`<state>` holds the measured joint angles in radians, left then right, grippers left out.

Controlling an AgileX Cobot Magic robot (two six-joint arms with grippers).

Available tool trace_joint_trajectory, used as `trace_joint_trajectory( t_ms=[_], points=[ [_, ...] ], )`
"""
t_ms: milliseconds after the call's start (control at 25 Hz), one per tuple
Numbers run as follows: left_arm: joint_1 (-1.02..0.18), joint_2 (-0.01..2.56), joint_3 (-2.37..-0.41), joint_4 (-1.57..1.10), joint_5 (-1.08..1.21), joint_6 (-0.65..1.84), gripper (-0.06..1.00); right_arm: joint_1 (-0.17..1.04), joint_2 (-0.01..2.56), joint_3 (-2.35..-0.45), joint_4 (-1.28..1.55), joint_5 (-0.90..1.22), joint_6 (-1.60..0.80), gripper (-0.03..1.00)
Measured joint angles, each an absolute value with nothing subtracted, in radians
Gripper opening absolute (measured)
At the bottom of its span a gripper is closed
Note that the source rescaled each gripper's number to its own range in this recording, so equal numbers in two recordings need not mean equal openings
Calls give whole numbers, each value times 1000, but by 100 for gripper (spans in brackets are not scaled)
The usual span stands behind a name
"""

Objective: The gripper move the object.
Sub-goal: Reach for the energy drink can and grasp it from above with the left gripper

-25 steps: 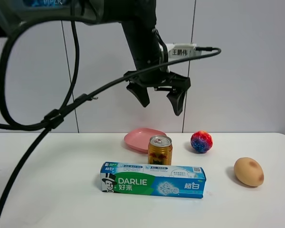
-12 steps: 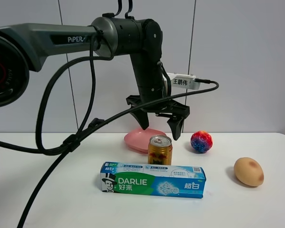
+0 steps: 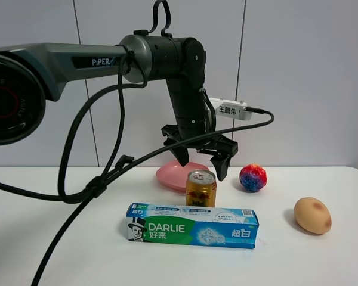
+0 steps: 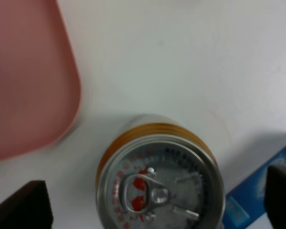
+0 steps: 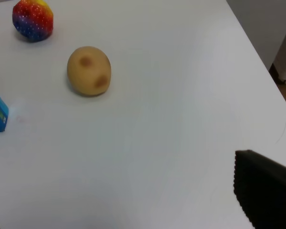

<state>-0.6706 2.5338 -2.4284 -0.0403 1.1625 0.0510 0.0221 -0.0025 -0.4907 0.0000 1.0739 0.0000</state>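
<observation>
The gold-yellow can (image 3: 201, 189) with red markings stands upright on the white table (image 3: 77, 238), just behind the toothpaste box. My left gripper (image 3: 201, 167) is open and hangs directly above the can, one black finger on either side of its silver top, not touching it. In the left wrist view the can top (image 4: 181, 179) sits between the two fingertips (image 4: 21, 207), with the left gripper (image 4: 152, 202) open around it. My right gripper (image 5: 128, 210) is open and empty over bare table, away from the can.
A pink plate (image 3: 174, 174) lies right behind the can. A green-blue toothpaste box (image 3: 192, 225) lies in front. A multicoloured ball (image 3: 253, 177) and a brown potato-like object (image 3: 312, 215) lie to the right. Black cables (image 3: 95, 185) trail on the left.
My left arm has come down from high above the table, bringing the open gripper to just over the can. The can and the other objects have not moved.
</observation>
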Motion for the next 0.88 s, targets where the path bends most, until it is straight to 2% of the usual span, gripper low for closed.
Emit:
trace_joint_trajectory(
  t_ms=[880],
  points=[
    [-671,2604,-2428,-37,1102,74,100,22,-3,-491,0,1074,0,100]
  ],
)
